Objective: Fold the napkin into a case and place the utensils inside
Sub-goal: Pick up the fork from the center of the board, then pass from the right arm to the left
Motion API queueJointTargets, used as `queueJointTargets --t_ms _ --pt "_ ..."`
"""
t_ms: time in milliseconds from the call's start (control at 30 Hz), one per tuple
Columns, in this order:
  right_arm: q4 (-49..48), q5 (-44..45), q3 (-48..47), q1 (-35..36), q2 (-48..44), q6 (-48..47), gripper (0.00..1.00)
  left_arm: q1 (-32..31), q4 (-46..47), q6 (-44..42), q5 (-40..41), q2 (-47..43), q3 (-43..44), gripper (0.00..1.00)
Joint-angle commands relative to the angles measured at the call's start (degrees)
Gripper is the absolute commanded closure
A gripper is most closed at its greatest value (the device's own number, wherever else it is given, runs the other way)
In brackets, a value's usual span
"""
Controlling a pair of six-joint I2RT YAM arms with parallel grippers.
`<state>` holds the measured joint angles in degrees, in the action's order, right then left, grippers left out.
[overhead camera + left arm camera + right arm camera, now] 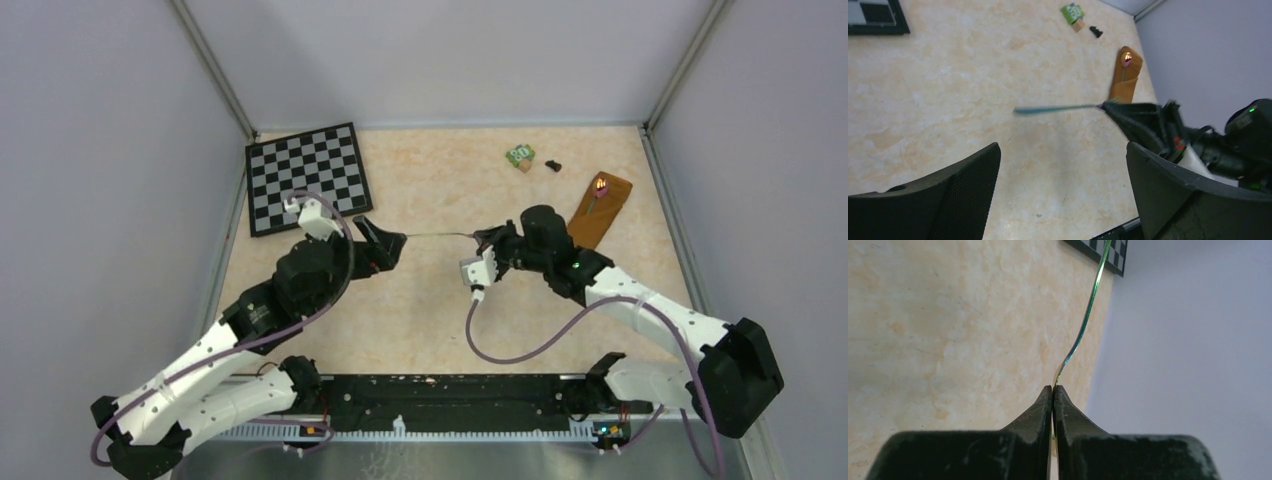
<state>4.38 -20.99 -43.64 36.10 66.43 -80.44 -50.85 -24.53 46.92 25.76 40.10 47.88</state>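
The napkin lies folded as a narrow orange-brown case (603, 212) at the back right, also in the left wrist view (1124, 79). A spoon's coppery bowl (600, 184) sticks out of its far end (1126, 59). My right gripper (484, 239) is shut on one end of the second thin utensil (440, 236) and holds it level above the table, pointing left. In the right wrist view the jaws (1053, 388) pinch its green-tinted handle (1087, 315). My left gripper (382, 244) is open and empty, its jaws (1063, 150) near the utensil's free end (1053, 108).
The chessboard (306, 177) lies at the back left. A small green block (519, 155) and a small black piece (552, 165) sit near the back wall, left of the case. Walls close in the table on three sides.
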Motion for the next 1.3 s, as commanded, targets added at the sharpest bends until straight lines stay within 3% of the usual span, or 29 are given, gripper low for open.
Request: queueJointTargets --t_ms 0,133,233,367,533,633,733,833,900,1000,1067,1133,1167,1267 --pt "7.97 7.08 -1.9 7.04 -3.93 -6.3 1.0 1.96 -2.78 -8.97 -8.28 5.31 13.22 0.01" --pt "9.36 11.4 -0.37 13.92 -8.37 -6.48 1.0 6.6 -14.09 -19.28 -23.13 16.44 26.72 0.03" --pt "9.3 13.08 0.99 18.48 -12.41 -6.5 1.0 13.6 -14.02 -24.6 -44.91 19.69 26.97 0.05" --pt "10.68 14.06 1.27 23.11 -15.62 -6.0 1.0 19.29 -3.85 -21.83 -70.65 20.6 18.71 0.03" --pt "11.26 13.24 1.45 26.02 -18.58 -6.14 1.0 19.31 10.56 -15.44 -84.57 21.77 8.86 0.04" --pt "11.18 12.96 1.41 26.46 -18.27 -6.71 1.0 19.06 18.35 -10.45 -91.79 22.74 3.52 0.12" --pt "10.86 12.78 1.27 26.66 -17.64 -7.03 1.0 19.09 19.56 -10.23 -93.4 23.21 1.47 0.23" --pt "10.23 12.42 1.27 26.89 -17.0 -7.34 1.0 19.04 19.35 -10.32 -93.25 24.12 0.77 0.41" --pt "9.56 12.82 1.42 26.96 -16.63 -7.36 1.0 19.02 19.19 -10.32 -93.41 24.94 1.14 0.59" --pt "8.45 13.26 2.14 27.02 -16.7 -6.39 0.99 18.97 14.83 -14.0 -88.23 25.09 2.87 0.94" --pt "3.65 14.45 4.37 27.01 -17.28 -3.48 0.72 18.97 13.88 -15.19 -84.11 24.4 3.37 1.0" --pt "-4.71 17.02 6.83 26.96 -17.21 4.31 0.21 18.96 12.72 -17.0 -77.86 22.93 3.8 1.0" --pt "-6.52 17.9 6.64 26.66 -16.46 7.76 0.16 18.95 11.92 -18.19 -72.42 21.91 3.92 1.0" --pt "-5.96 13.21 3.4 22.02 -13.26 22.4 0.15 18.8 12.24 -21.62 -56.59 15.99 1.99 1.0"
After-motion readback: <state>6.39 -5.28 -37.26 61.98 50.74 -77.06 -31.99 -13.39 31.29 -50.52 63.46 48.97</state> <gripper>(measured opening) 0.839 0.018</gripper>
